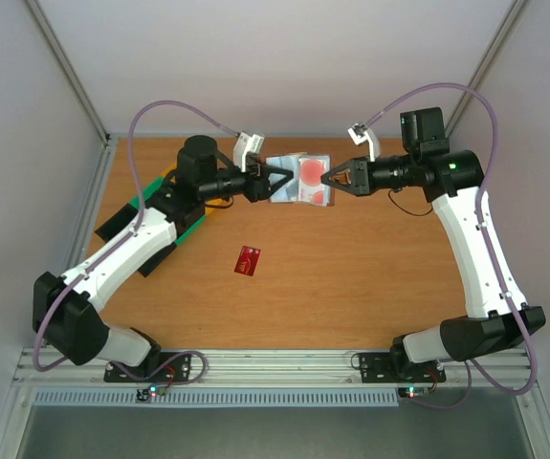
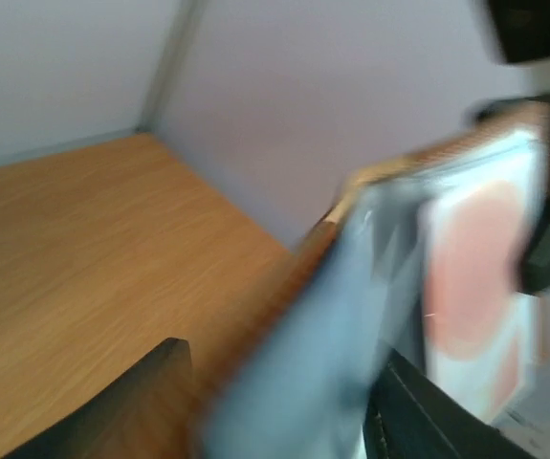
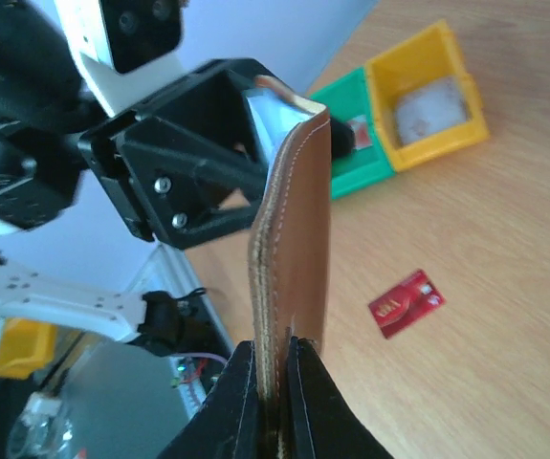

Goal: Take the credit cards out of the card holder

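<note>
The card holder (image 1: 300,180) hangs open in the air at the back middle, brown outside, pale grey-blue inside. Red patches (image 1: 311,173) show in its inner pockets. My left gripper (image 1: 273,182) is opening at its left edge. My right gripper (image 1: 328,179) is shut on its right edge. In the right wrist view the fingers (image 3: 273,359) pinch the brown stitched edge (image 3: 298,229). The left wrist view is blurred, with the grey-blue inside (image 2: 370,287) filling the gap between the fingers. One red credit card (image 1: 248,260) lies flat on the table, also in the right wrist view (image 3: 407,302).
A green bin (image 1: 187,226) lies partly under my left arm at the back left. The right wrist view shows it (image 3: 356,158) beside a yellow bin (image 3: 428,91) holding something pale. Grey walls close in the wooden table (image 1: 370,277) at the back and sides.
</note>
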### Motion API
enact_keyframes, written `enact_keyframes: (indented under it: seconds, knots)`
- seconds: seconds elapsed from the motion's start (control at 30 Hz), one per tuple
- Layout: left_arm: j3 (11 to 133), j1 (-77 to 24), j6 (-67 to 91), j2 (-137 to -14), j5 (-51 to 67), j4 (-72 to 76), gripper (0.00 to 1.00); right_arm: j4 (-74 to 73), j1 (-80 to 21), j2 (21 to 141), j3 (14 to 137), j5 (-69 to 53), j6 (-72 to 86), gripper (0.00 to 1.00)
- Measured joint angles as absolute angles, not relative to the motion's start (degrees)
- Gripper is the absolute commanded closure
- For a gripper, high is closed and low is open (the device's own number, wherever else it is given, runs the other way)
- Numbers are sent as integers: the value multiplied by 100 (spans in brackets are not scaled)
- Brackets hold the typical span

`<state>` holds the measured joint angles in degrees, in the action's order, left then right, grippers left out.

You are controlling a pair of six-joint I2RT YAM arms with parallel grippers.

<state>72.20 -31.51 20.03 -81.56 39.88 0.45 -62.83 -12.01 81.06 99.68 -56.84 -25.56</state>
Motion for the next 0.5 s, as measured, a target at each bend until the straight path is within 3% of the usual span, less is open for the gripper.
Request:
enact_keyframes:
  seconds: [0.27, 0.4, 0.5]
  knots:
    - [7363, -2781, 1291, -8221, 646, -2154, 49, -6923, -1160, 8473, 10276, -3288, -2220, 99]
    - [7400, -2779, 950, -8211, 635, -2412, 57, -7146, -1166, 8604, 10291, -2399, -2075, 99]
    - [7640, -2958, 746, -8211, 1546, -2290, 57, -7269, -1238, 8652, 10372, -2060, -2012, 99]
